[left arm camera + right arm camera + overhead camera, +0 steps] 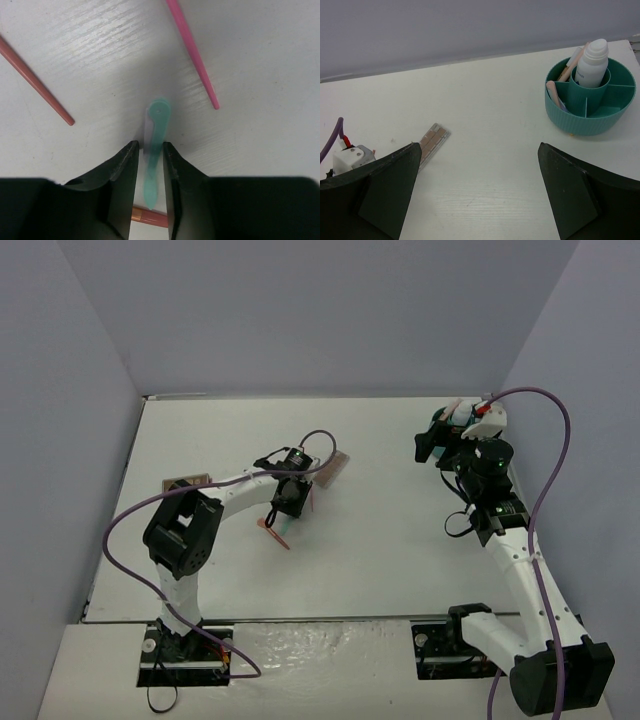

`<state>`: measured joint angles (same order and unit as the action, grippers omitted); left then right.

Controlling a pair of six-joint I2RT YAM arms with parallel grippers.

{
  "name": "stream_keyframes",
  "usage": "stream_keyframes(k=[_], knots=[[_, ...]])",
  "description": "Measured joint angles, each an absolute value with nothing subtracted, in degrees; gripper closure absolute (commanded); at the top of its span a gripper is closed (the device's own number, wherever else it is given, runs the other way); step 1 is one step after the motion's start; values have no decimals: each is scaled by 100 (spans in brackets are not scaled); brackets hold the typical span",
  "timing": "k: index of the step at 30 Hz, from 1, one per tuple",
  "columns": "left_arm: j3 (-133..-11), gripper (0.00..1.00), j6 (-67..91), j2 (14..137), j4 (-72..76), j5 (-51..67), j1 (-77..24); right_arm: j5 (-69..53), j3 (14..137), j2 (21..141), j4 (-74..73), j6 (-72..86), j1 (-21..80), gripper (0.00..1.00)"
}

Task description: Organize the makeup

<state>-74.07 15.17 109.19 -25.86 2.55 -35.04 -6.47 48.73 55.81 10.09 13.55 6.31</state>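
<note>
White grainy tabletop (100, 60); L gripper (150, 148) pinches flat, round-tipped mint applicator (158, 117).

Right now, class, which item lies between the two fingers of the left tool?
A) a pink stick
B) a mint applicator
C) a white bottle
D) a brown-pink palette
B: in the left wrist view the mint applicator lies in the narrow gap between the fingers of the left tool, while the pink stick lies off to one side, outside them.

White table (400, 560): teal tub (590, 119) far right, palette (433, 139) mid, second palette (188, 481) left (partly hidden), pink stick (192, 52), orange stick (35, 82).
</note>
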Motion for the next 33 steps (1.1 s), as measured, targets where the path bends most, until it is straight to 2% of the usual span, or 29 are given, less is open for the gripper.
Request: stream_keyframes(k=[2, 4, 14, 20, 27, 33], knots=[[-7402, 87, 1516, 10919, -2582, 259, -3520, -646, 4873, 5581, 1009, 1356, 631, 0], [-7402, 100, 1517, 10919, -2579, 257, -3528, -649, 4872, 5581, 1009, 1360, 631, 0], [-7402, 100, 1344, 10727, -2673, 159, -3531, -1064, 4871, 5581, 1009, 1421, 631, 0], [-7278, 100, 1307, 9802, -2384, 215, -3563, -1859, 4887, 5677, 1026, 1630, 631, 1], [-6926, 100, 1305, 8404, -1467, 356, -3804, -2765, 4890, 6053, 1425, 2310, 793, 8], [-6870, 100, 1307, 8072, -895, 496, -4086, -2793, 4985, 6415, 1792, 2652, 1795, 22]])
